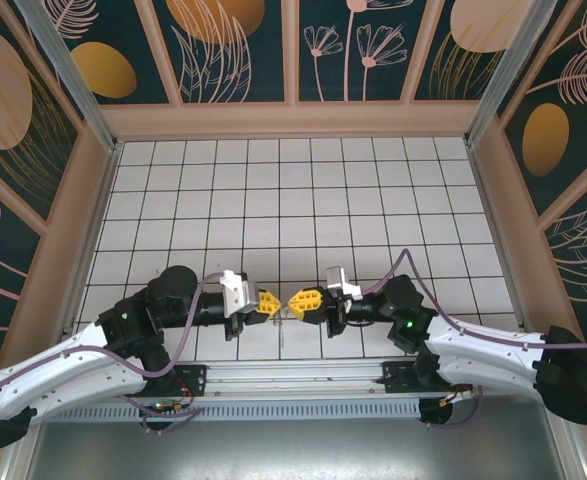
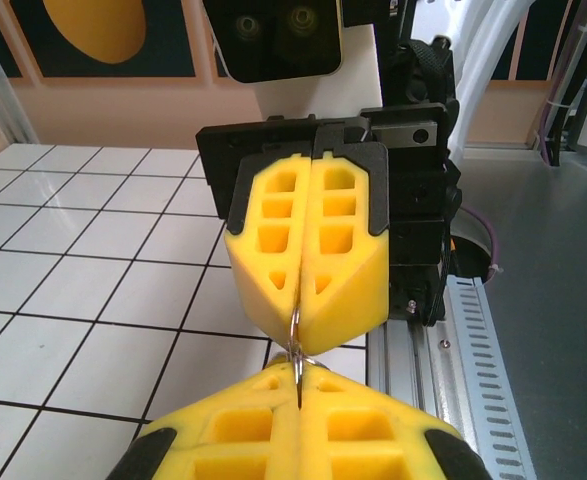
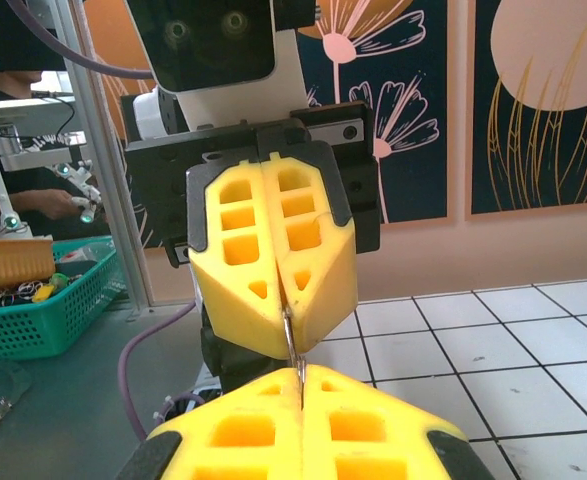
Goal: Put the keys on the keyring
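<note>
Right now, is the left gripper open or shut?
Shut: the left gripper has its yellow fingers pressed together on a thin metal piece.

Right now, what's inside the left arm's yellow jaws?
A thin metal ring pokes from the shut left jaws into the shut right jaws. How much is pinched inside is covered.
</note>
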